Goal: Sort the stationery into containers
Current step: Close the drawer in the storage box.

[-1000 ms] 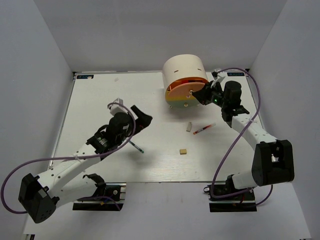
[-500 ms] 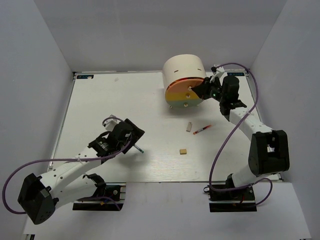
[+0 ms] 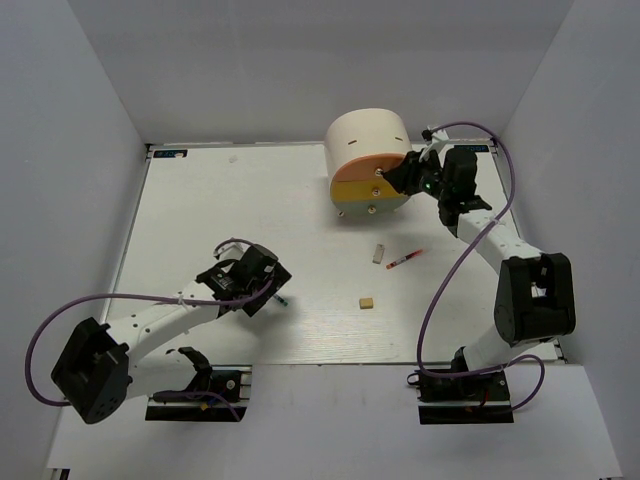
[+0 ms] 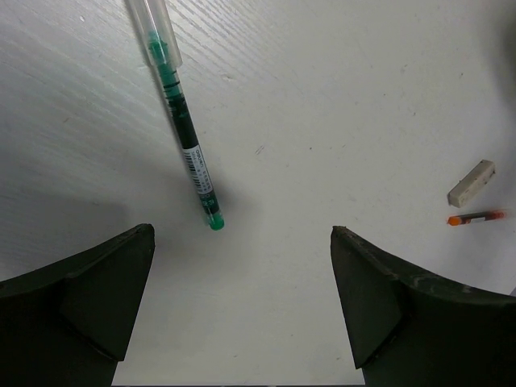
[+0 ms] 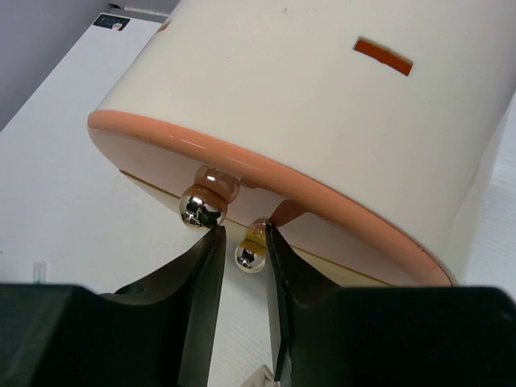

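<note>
Near drawer knob point(image 5: 251, 255), right tool point(image 5: 244, 236)

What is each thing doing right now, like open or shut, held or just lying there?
Left gripper: wide open, empty.
Right gripper: jaws narrowly apart short of the lower knob; empty.
Green pen: lying flat, loose.
Red pen: lying flat, loose.
White eraser: lying loose.
Tan eraser: lying loose.
Orange drawer: looks shut.
</note>
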{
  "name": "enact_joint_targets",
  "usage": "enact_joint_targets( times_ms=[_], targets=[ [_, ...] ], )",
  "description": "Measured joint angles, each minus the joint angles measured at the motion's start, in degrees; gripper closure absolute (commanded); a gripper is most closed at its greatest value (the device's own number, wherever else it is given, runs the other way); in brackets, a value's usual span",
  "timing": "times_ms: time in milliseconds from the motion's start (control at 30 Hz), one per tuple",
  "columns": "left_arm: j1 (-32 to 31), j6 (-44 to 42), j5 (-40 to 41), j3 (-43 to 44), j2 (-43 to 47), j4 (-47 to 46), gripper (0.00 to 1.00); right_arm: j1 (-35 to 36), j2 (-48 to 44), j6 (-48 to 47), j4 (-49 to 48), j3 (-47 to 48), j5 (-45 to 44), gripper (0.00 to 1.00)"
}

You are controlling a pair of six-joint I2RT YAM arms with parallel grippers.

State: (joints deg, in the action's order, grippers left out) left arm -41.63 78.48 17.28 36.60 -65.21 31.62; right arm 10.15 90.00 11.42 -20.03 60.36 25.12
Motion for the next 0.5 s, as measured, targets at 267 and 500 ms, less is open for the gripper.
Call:
enact_joint_targets(
  times_ms=[267,500],
  targets=[
    [0.00,0.07,-1.14,0.00,-2.86,-0.39,0.00,-0.46,0.50,0.46,0.11,0.50,0.44,0.67],
    [0.00,0.09,-1.75,0.00,-4.39,-0.81,0.01,-0.50,0.50,2.10,0.35,-1.40,2.38,0.58]
  ],
)
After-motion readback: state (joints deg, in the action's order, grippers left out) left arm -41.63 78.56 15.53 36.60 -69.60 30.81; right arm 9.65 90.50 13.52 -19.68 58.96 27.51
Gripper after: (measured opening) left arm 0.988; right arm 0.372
